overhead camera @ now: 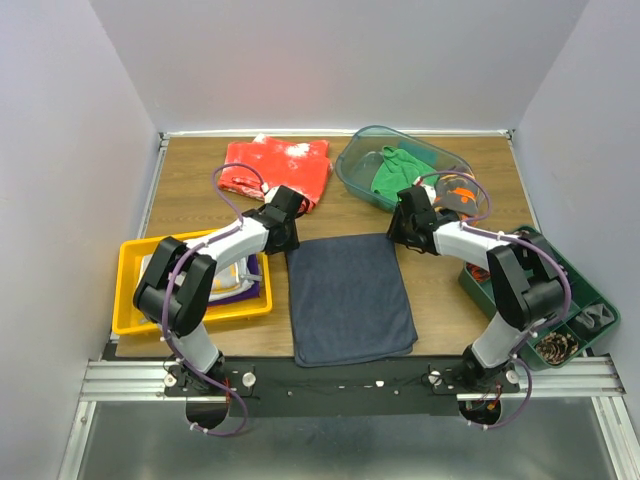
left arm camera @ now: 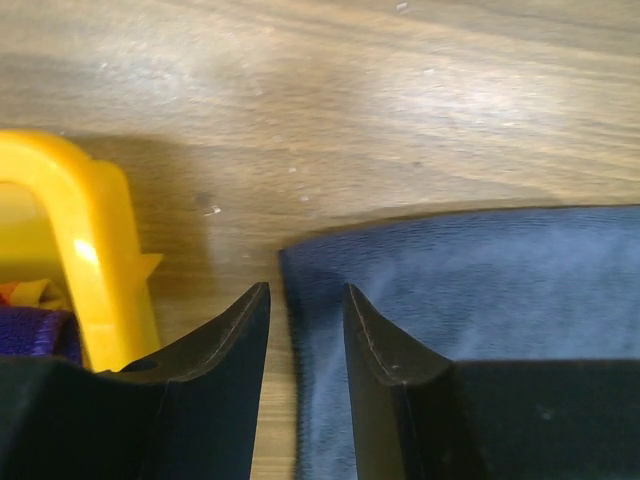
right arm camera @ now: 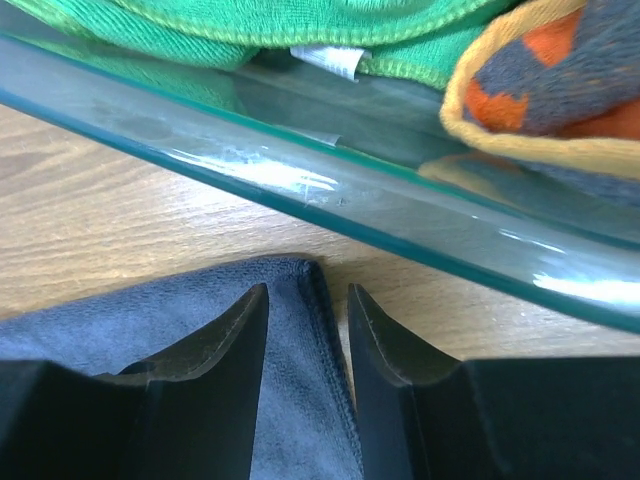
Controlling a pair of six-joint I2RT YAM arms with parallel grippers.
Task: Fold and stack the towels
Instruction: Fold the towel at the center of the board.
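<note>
A dark navy towel (overhead camera: 350, 295) lies flat in the middle of the table. My left gripper (overhead camera: 288, 238) is low at its far left corner, open. The towel's left edge (left arm camera: 480, 290) runs between its fingers (left arm camera: 306, 290). My right gripper (overhead camera: 400, 233) is at the far right corner, also open. It straddles the hemmed edge of the navy towel (right arm camera: 100, 325), with one finger on each side (right arm camera: 307, 290). A green towel (overhead camera: 395, 170) (right arm camera: 250, 20) and a grey-and-orange towel (overhead camera: 460, 195) (right arm camera: 560, 60) lie in the clear bin.
The clear teal bin (overhead camera: 350, 170) (right arm camera: 400, 200) stands just beyond the right gripper. A yellow tray (overhead camera: 135, 290) (left arm camera: 90, 250) at the left holds purple (left arm camera: 30, 330) and white cloths. A red speckled cloth (overhead camera: 275, 165) lies at the back. A green compartment tray (overhead camera: 590, 290) sits at the right.
</note>
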